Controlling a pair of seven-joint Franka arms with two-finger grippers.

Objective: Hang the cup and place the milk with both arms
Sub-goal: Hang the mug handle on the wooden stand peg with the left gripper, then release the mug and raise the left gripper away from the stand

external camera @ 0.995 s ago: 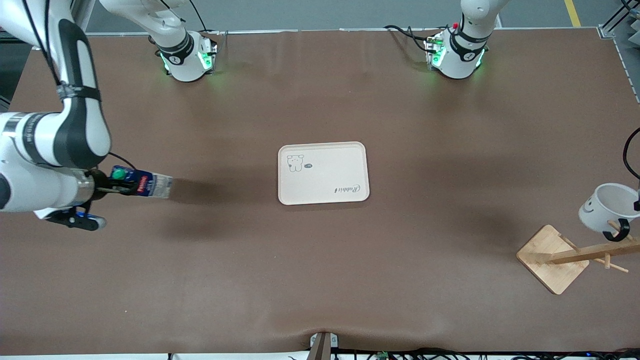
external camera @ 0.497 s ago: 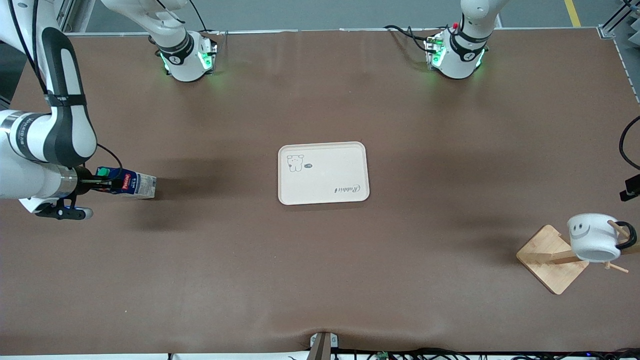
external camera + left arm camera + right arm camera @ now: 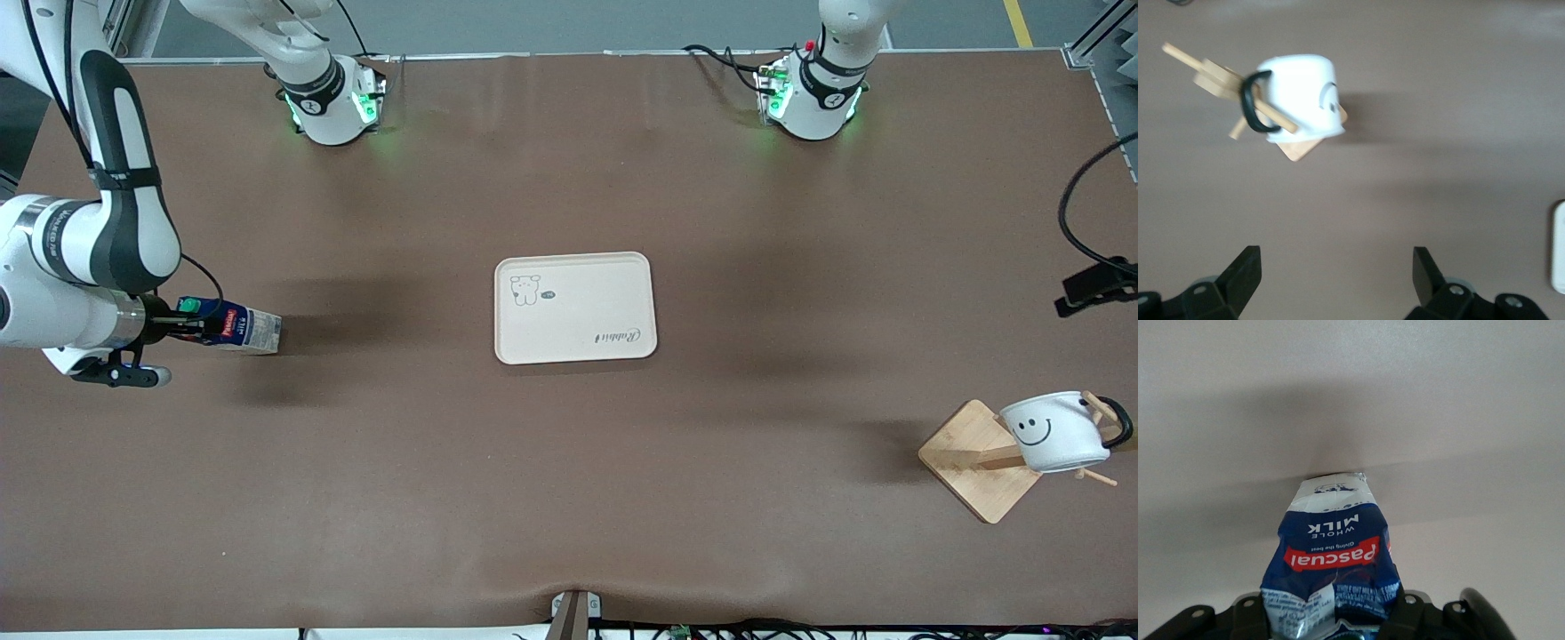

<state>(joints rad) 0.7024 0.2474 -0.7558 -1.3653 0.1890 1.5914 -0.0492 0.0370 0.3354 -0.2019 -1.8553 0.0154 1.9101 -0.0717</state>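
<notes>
The cup (image 3: 1053,432), white with a black smiley and a black handle, hangs by its handle on a peg of the wooden rack (image 3: 978,460) at the left arm's end of the table. In the left wrist view the cup (image 3: 1301,100) is well clear of my left gripper (image 3: 1336,277), which is open and empty. At the right arm's end, my right gripper (image 3: 200,327) is shut on the milk (image 3: 233,326), a dark-blue carton held upright, low over the table. In the right wrist view the milk (image 3: 1335,553) looks crumpled between the fingers (image 3: 1405,613).
A cream tray (image 3: 622,302) with a bear drawing lies in the middle of the table. The rack's square wooden base (image 3: 965,444) stands near the front camera's side. A black part of the left hand (image 3: 1092,286) and its cable show at the view's edge.
The left gripper opened and let go of the cup, which now hangs on the rack's peg, and the hand drew away. The right arm lowered the milk and shifted it toward its own end.
</notes>
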